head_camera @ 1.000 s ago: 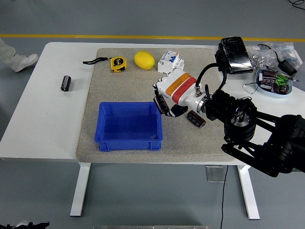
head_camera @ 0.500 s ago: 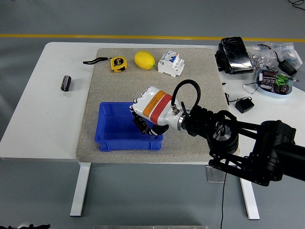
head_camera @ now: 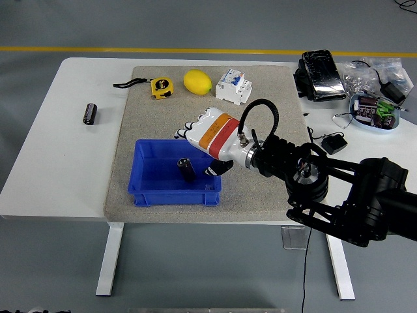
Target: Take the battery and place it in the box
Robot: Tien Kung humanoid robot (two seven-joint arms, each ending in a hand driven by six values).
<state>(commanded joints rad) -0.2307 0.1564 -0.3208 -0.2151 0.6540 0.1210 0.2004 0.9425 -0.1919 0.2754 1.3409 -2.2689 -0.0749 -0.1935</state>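
Right hand: middle of the frame, over the right part of the box, reaching in from the lower right on a black arm; fingers loosely spread and pinching nothing.
Battery: dark cylinder inside the box, right of its middle, just below and left of the right hand; apart from the fingers.
Box: blue, open-topped, lower middle of the frame, on the grey mat.
Second battery: dark cylinder lying on the bare white desk at left, well apart from the box.
Tape measure: yellow, with a black strap, at the upper left of the mat.
Lemon: just right of the tape measure, near the mat's top edge.
Circuit breaker: white, right of the lemon, above the right hand.
Black device: upper right, at the mat's right edge.
Tray of parts: far right of the desk, holding dark cylinders and green pieces.
Black adapter: right of the mat, just above the robot's arm.
In the way: the hand and wrist cover the box's upper right corner.
Left hand: only a sliver visible, at the bottom left edge of the frame.
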